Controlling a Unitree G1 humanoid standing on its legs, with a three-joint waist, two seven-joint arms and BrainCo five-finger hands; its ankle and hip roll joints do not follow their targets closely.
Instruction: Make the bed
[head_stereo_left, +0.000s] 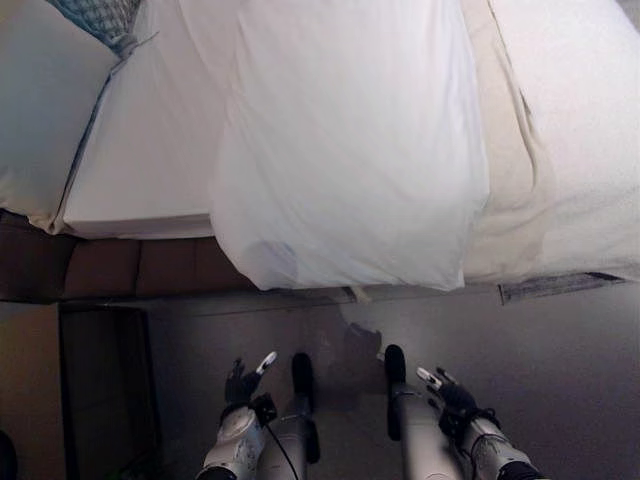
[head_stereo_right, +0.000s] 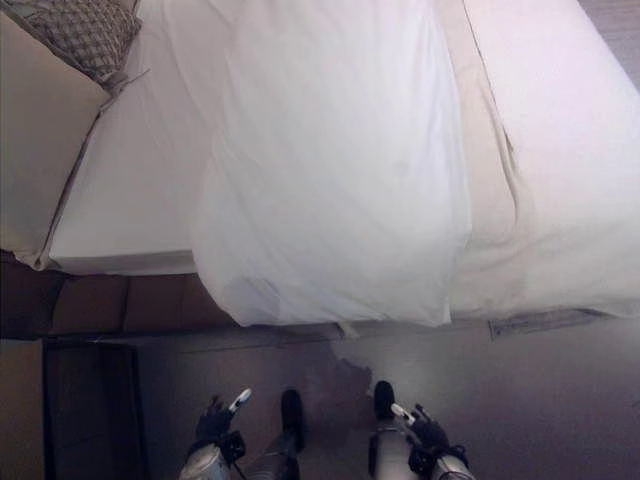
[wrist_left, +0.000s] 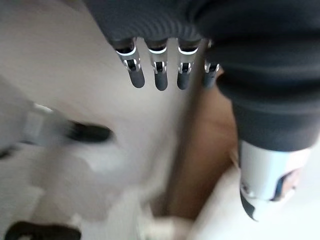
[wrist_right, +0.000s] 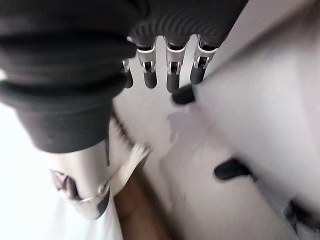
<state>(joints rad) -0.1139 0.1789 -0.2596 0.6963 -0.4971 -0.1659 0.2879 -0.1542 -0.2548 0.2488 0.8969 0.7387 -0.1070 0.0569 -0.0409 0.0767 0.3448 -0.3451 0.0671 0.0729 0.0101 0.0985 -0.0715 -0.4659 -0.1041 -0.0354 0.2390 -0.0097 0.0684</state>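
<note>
A grey floor (head_stereo_left: 560, 350) lies in front of the robot, and beyond it stands the bed (head_stereo_left: 150, 160) with a white sheet and a dark brown base (head_stereo_left: 130, 268) under its near edge. The landmark is the big white duvet (head_stereo_left: 350, 140). It lies across the bed and its near end hangs over the edge, toward the floor. To the left of the duvet the sheet is flat and bare. Further left, at the far corner, a patterned cushion (head_stereo_left: 100, 18) leans on a pale headboard or pillow; I cannot tell which. To the right of the duvet a cream blanket (head_stereo_left: 505, 150) lies in a loose fold, and beyond it a textured white cover (head_stereo_left: 590, 110).

Both hands hang low, well apart from the duvet. The left hand (head_stereo_left: 243, 383) has straight, relaxed fingers and holds nothing, as the left wrist view confirms. The right hand (head_stereo_left: 447, 390) is the same, fingers (wrist_right: 172, 75) straight and empty.

I judge that the step in hand is an approach: nothing is grasped yet. The next move probably calls for raising both hands to the near end of the duvet, gripping it from two sides, and carrying it left toward the cushion.
</note>
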